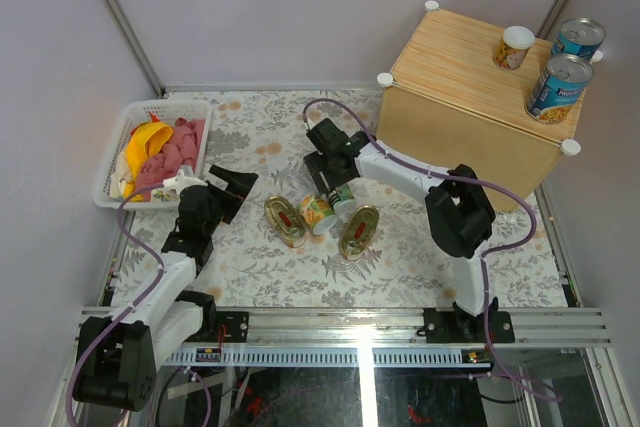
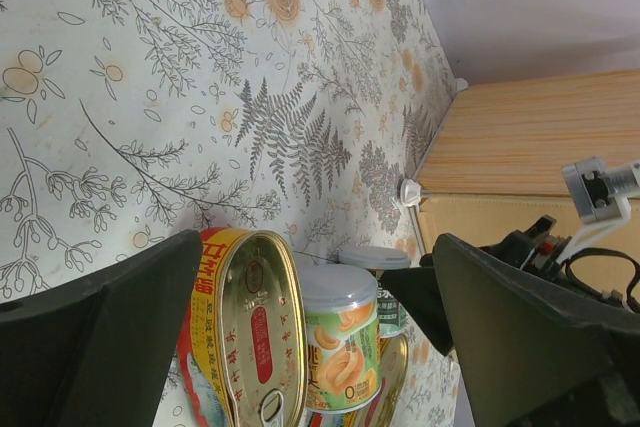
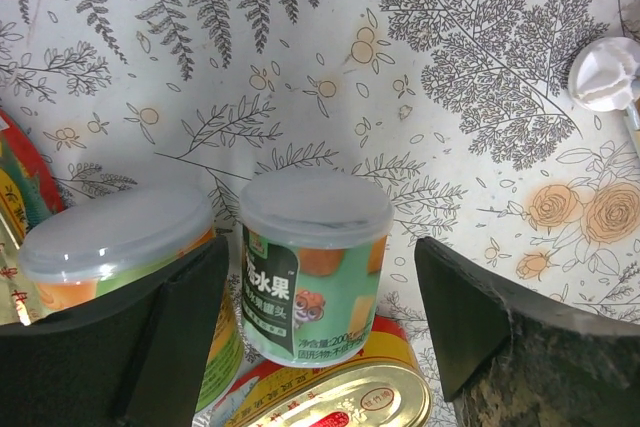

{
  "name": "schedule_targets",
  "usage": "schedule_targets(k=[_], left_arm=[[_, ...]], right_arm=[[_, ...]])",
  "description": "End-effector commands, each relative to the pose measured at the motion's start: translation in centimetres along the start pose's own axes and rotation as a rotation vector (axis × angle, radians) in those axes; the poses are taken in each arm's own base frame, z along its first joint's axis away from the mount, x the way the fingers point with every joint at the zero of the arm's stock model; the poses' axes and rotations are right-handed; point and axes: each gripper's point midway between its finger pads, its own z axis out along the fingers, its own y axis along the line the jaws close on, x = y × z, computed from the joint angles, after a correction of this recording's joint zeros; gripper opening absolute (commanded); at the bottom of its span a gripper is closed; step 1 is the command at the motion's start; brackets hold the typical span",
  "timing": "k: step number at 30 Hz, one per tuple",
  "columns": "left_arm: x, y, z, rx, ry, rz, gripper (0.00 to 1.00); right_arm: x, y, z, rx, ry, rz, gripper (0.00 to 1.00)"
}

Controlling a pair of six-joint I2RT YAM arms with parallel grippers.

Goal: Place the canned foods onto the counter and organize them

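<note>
Right gripper stands wide open, with the small green-labelled can upright between its fingers. Left gripper is also wide open, near the oval gold tin. One small can and two blue-labelled cans stand on the wooden counter.

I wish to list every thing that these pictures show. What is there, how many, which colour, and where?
tablecloth: 1, pale, flowered, spread under everything
wooden box: 1, light wood, white corner caps, far right
large cans: 2, blue labels, silver tops, on the box
oval tins: 2, gold, on the tablecloth, middle
small cans: 3, colourful labels, pale lids; one on the box, two between the oval tins
basket: 1, white, left side, holding yellow and pink things
left gripper: 1, black, open, empty, near the basket
right gripper: 1, black, open, set around one small can
</note>
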Motion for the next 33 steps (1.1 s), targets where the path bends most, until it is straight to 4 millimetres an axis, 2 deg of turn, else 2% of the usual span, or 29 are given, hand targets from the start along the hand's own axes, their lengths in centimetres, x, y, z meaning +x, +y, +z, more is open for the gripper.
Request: schedule_targets(k=[1,11,24,26,33], left_arm=[[-1.4,-2.2,0.3,0.063,-0.039,-0.004,1.0],[-1.3,-2.0,0.5,0.057,-0.04,-0.01,1.0],[-1.3,-1.6,0.5,0.051,-0.044,-0.009,1.0],[-1.3,-1.6,0.5,0.05,-0.044,-0.011,1.0],[-1.2,-1.4,0.5,0.049,-0.045,-0.012,1.0]], right_arm=[[-0.4,0.2,-0.8,-0.059,0.061,-0.012,0.82],[1.1,1.2,0.0,-0.117,0.123,0.01,0.82],[1.7,1.6,2.7,-0.125,0.171,0.031,0.8],[1.5,1.6,2.9,-0.126,0.171,0.036,0.76],[0.6,1.3,2.6,-0.117,0.144,0.034,0.48]])
